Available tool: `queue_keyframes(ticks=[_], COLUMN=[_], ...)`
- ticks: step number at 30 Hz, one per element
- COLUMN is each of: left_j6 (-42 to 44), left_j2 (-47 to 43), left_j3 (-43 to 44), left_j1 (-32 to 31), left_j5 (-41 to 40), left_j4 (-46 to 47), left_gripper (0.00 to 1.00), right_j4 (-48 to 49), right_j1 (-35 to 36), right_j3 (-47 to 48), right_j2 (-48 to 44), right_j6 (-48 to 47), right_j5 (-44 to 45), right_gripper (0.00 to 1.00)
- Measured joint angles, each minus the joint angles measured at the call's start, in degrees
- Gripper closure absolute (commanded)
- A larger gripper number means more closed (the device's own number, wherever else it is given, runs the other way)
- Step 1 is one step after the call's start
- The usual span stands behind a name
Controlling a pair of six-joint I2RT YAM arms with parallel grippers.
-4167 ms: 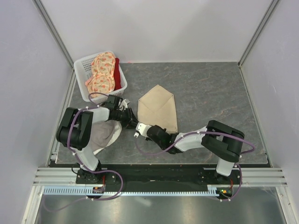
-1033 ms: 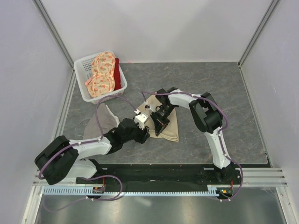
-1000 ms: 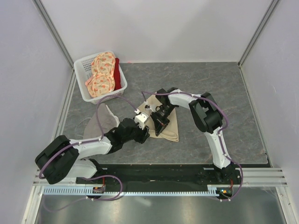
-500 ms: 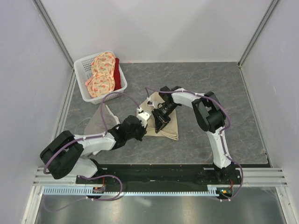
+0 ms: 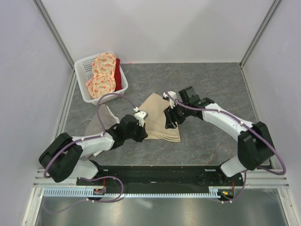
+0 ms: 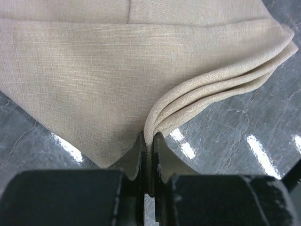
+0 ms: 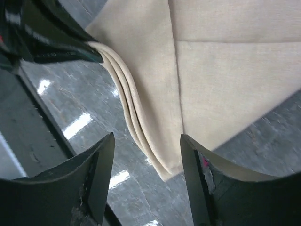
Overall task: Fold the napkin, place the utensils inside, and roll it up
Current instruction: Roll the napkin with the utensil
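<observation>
The grey surface has the beige napkin lying near its middle, already folded into a few stacked layers, so I'd say the folding step is in hand and close to done. The left fingers are pressed together, pinching the layered edge at its near-left corner. The right fingers are spread wide just above the cloth, holding nothing. No utensils in sight, so the next move probably calls for laying the fold flat, then fetching one.

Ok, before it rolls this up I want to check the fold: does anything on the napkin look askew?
Yes: one edge of the napkin is not flush. Its layers fan apart and hump up where the left gripper pinches them. The right gripper hovers open above.
</observation>
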Motion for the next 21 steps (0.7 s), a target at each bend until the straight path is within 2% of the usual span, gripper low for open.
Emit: queue_keyframes(ticks=[4, 8, 15, 21], left_j6=[-2.4, -5.0, -8.4, -10.0], left_j2=[-0.7, -1.0, -1.0, -1.0], left_j3=[-0.3, -0.4, -0.6, -1.2], left_j1=[3.9, 7.5, 11.1, 13.3], left_j5=[4.2, 8.3, 12.9, 14.9], left_j4=[-1.2, -2.2, -2.9, -3.3], left_gripper=[0.98, 0.98, 0.98, 0.98], right_j4=[4.5, 7.8, 10.4, 10.9], right_j1=[5.5, 13.6, 20.0, 23.2], right_j3=[-5.3, -8.1, -8.4, -8.4], right_j2=[-5.5, -6.0, -2.8, 0.0], right_j6=[-2.0, -4.9, -8.0, -9.8], right_j5=[8.6, 17.3, 24.8, 27.6], right_gripper=[0.3, 0.28, 0.27, 0.28])
